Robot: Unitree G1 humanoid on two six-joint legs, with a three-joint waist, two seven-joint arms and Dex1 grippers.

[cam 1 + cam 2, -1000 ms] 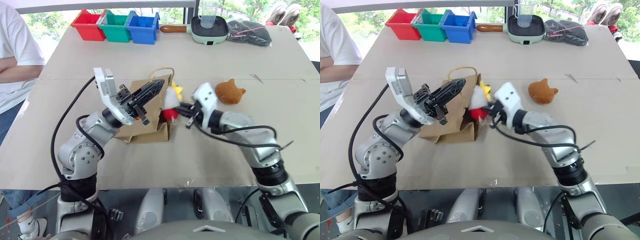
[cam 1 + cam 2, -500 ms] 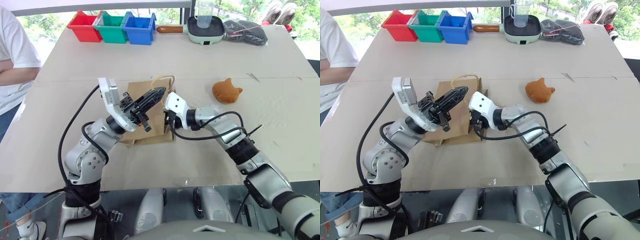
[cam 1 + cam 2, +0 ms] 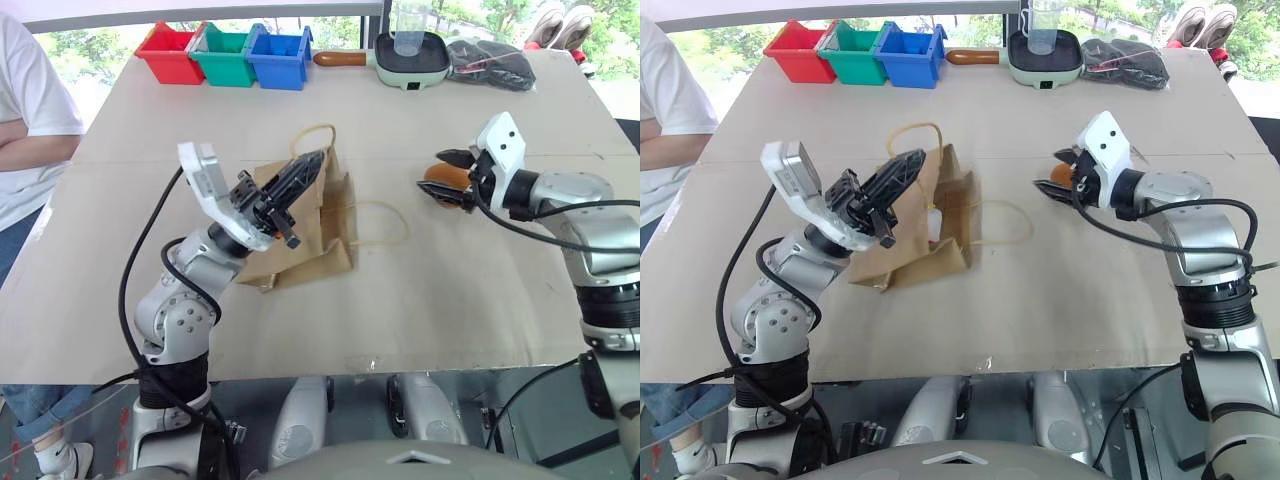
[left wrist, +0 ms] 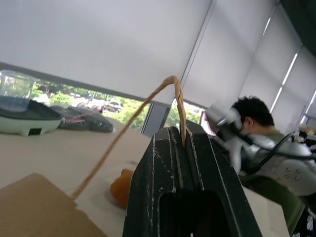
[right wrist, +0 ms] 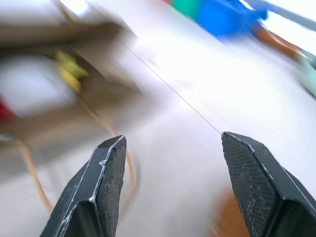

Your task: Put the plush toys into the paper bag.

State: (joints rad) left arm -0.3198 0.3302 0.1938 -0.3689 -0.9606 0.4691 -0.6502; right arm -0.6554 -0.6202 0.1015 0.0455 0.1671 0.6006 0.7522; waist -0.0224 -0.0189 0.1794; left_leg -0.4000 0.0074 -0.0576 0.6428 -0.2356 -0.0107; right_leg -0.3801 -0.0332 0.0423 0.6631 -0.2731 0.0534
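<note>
Brown paper bag (image 3: 300, 225) on side, white toy (image 5: 29, 94) inside; orange cat toy (image 3: 447, 178) beside

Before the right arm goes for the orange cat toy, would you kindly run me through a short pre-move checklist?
1. Left gripper shut on the rope handle, holding the paper bag up: ok.
2. Bag mouth open toward the right arm: ok; an opening faces that way.
3. White toy in the bag: ok; something pale with a yellow tuft shows inside the mouth.
4. Right gripper open: ok; its fingers stand well apart.
5. Gripper lined up on the orange toy: cannot tell; it is right at the toy, but contact is unclear.
6. Table between toy and bag clear: not ok; the loose second handle lies there.
</note>
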